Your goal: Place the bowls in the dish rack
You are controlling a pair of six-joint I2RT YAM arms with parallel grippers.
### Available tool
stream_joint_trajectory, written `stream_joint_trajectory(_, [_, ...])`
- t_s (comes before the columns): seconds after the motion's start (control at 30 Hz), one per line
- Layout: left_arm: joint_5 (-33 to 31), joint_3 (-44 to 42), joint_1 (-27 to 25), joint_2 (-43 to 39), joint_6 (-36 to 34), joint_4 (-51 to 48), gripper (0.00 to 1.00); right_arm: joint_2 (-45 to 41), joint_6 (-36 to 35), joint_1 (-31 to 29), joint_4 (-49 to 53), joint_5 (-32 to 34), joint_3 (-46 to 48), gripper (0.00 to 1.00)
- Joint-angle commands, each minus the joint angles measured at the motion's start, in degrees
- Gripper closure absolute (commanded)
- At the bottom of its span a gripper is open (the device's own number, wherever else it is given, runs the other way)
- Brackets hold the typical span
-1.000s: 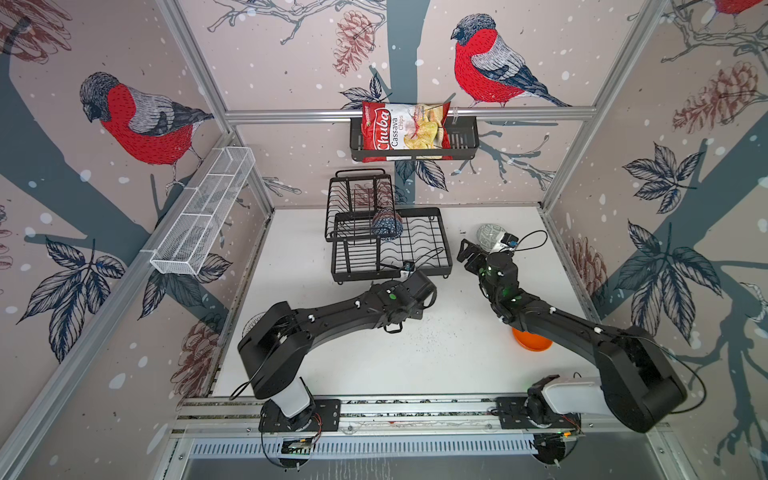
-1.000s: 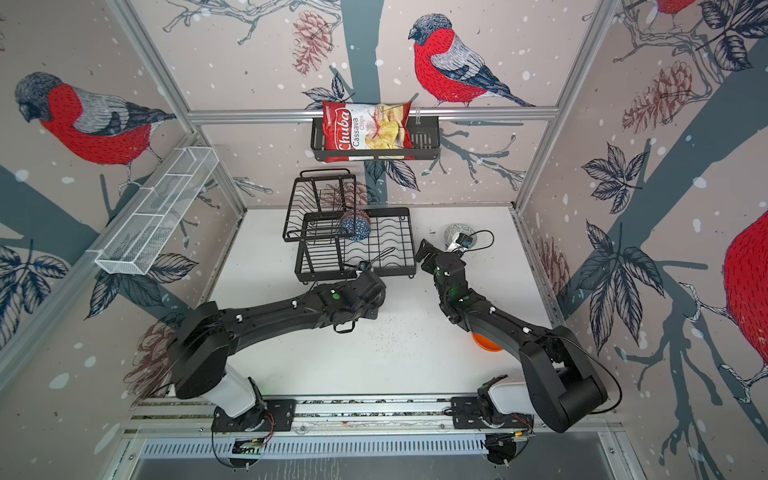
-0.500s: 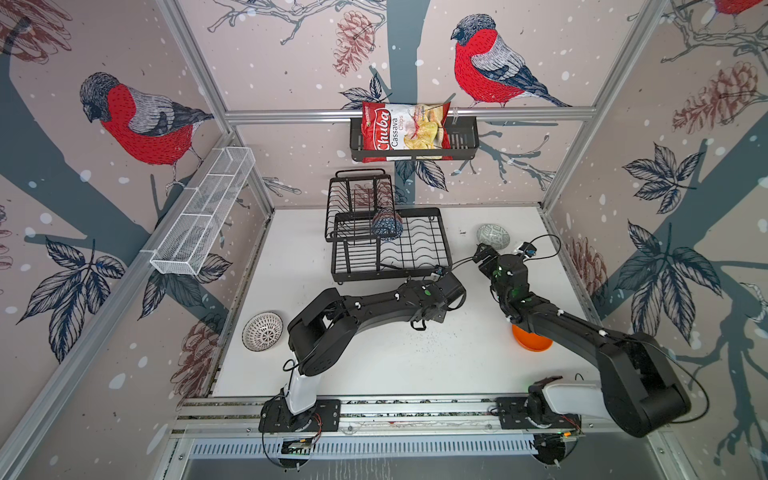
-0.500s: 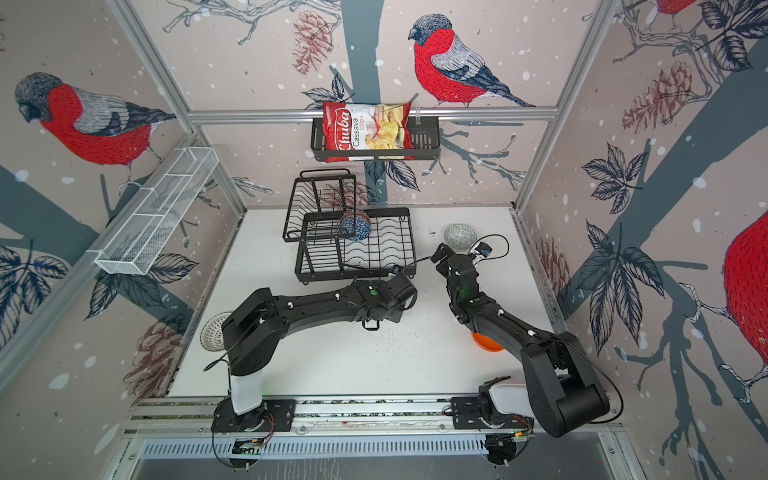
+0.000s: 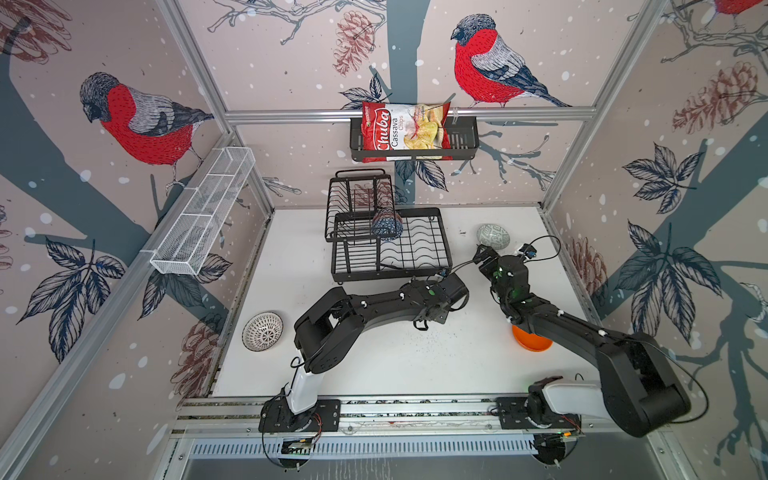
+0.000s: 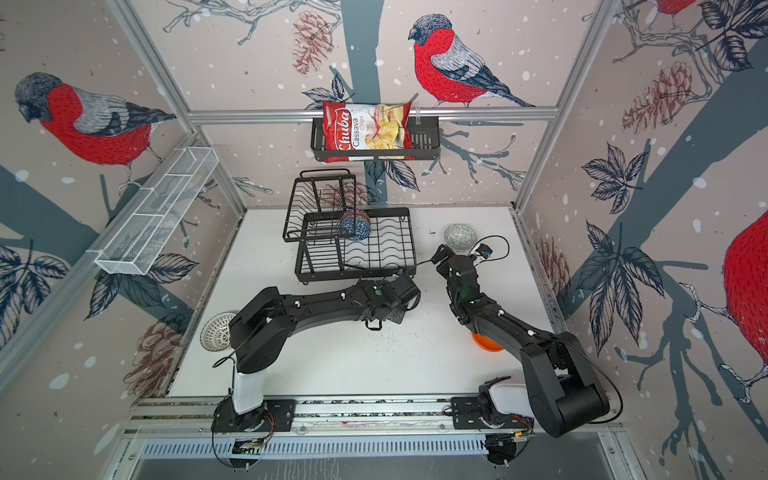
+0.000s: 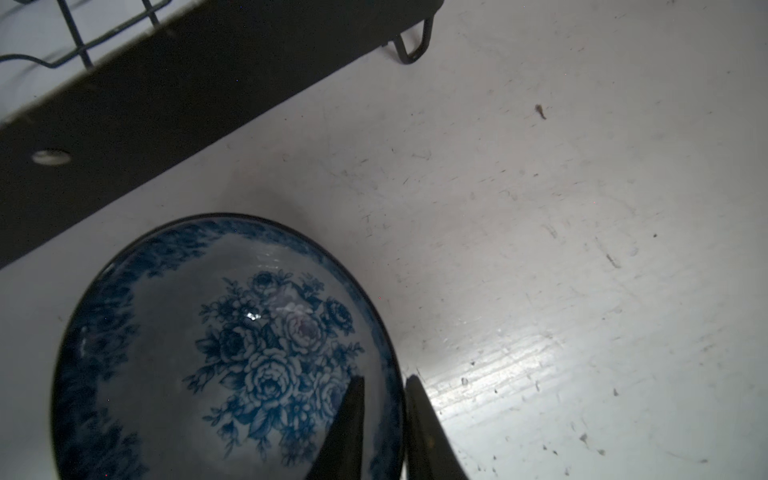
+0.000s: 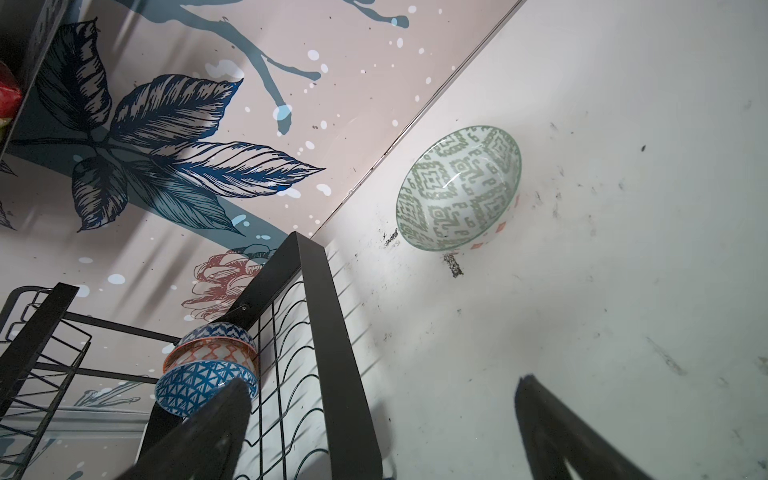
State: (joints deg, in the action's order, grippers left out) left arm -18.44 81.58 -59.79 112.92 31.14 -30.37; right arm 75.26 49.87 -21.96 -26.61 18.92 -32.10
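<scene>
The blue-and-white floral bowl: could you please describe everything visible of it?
The blue-and-white floral bowl is round, glossy, ceramic-looking, with a dark rim, a blue leafy band inside and a rose bouquet at its centre. It seems to sit upright and empty on the white table, just clear of the dish rack. The left gripper straddles its rim, one finger inside, one outside; whether they pinch it is unclear.

Scuffed white table has the black dish rack at the back, grey-green bowl to its right. Then an orange bowl near the right edge, radial-pattern bowl far left, floral bowl by the rack.
</scene>
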Motion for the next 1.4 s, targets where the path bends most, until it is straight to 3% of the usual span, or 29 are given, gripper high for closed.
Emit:
stream_joint_trajectory(0.0, [-1.5, 0.9, 0.0, 0.0, -0.4, -1.0, 0.73, -0.3, 0.8, 0.1, -1.3, -0.4, 0.1, 0.0])
stream_joint_trajectory(0.17, [-3.4, 2.1, 0.0, -1.0, 0.0, -2.5, 0.63, 0.1, 0.7, 0.2, -1.0, -0.8, -0.3, 0.0])
stream_joint_trajectory(0.33, [-7.9, 2.7, 0.0, -4.4, -0.7, -4.2, 0.39, 0.2, 0.6, 0.2, -1.1, -1.1, -0.3, 0.0])
stream_joint_trajectory(0.47, [-12.3, 4.5, 0.2, -7.5, -2.5, -6.4, 0.26, 0.7, 0.5, 0.1, -1.3, -1.7, -0.6, 0.0])
stream_joint_trajectory(0.63, [-12.8, 8.9, 2.4, -11.4, -7.0, -8.6, 0.03, 2.4, -0.7, -0.7, -1.5, -2.1, -1.6, 0.0])
stream_joint_trajectory(0.9, [-4.0, 11.4, 9.0, -20.5, -14.6, -2.1, 0.02, 4.7, -6.8, -4.3, 1.7, -3.1, -7.2, 0.0])
stream_joint_trajectory(1.13, [-0.3, 10.6, 11.6, -23.8, -18.1, 3.0, 0.02, 5.5, -14.5, -9.9, 17.6, -6.6, -16.1, 0.0])
stream_joint_trajectory(1.23, [1.9, 7.6, 12.8, -24.8, -16.6, 3.2, 0.02, 4.9, -16.8, -13.0, 21.7, -7.9, -17.1, 0.0])
stream_joint_trajectory(1.37, [12.0, -3.7, 18.9, -31.1, -12.1, 10.5, 0.03, 4.6, -15.3, -15.2, 22.5, -13.3, -15.2, 0.0])
